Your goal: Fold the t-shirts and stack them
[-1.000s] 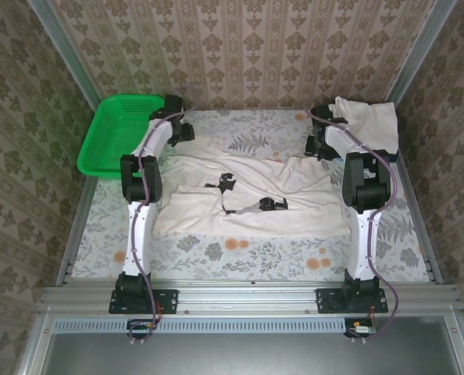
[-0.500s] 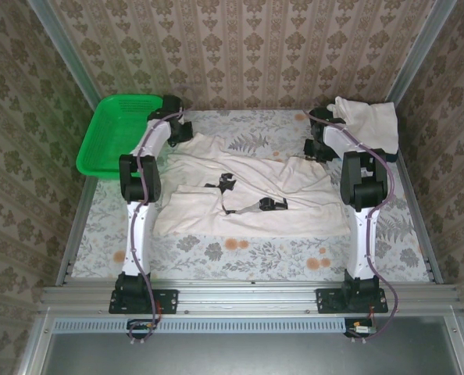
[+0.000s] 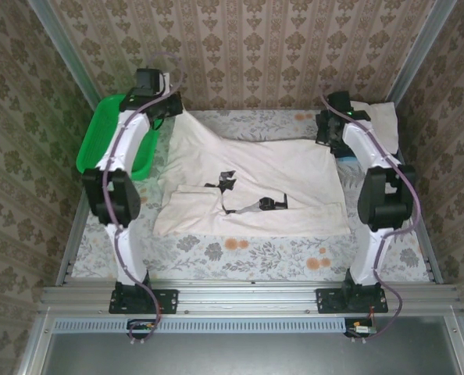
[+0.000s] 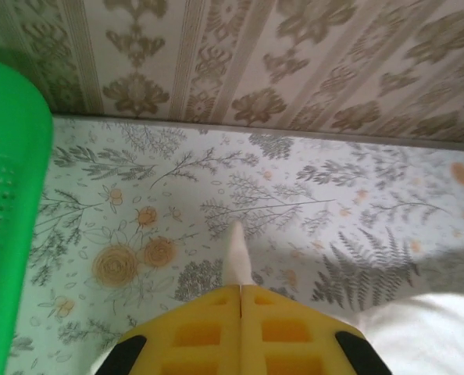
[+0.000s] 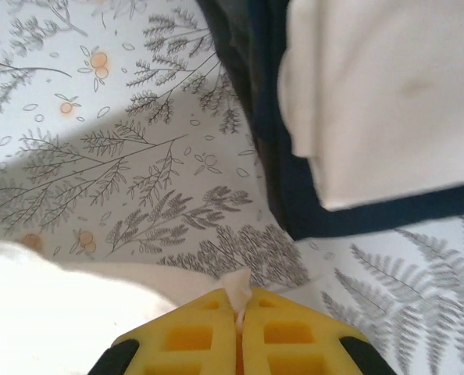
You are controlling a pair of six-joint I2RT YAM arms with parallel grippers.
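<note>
T-shirt (image 3: 255, 168) lies spread on the surface (image 3: 240, 251), its far corners pinched by the left gripper (image 4: 240, 291) beside the basket (image 3: 99, 144) and the right gripper (image 5: 238, 301) near the folded stack (image 5: 372, 101), both arms stretched far forward.

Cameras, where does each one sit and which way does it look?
Top external: high behind the arms, looking down at the table; both arms and their bases show, holding the spread cream t-shirt.
Left wrist: on the left arm, facing the far wall; the shut left gripper pinches a shirt corner, green basket at left.
Right wrist: on the right arm, looking down; the shut right gripper pinches cloth near the navy t-shirt.
Shared: top and left wrist both see the green basket.
</note>
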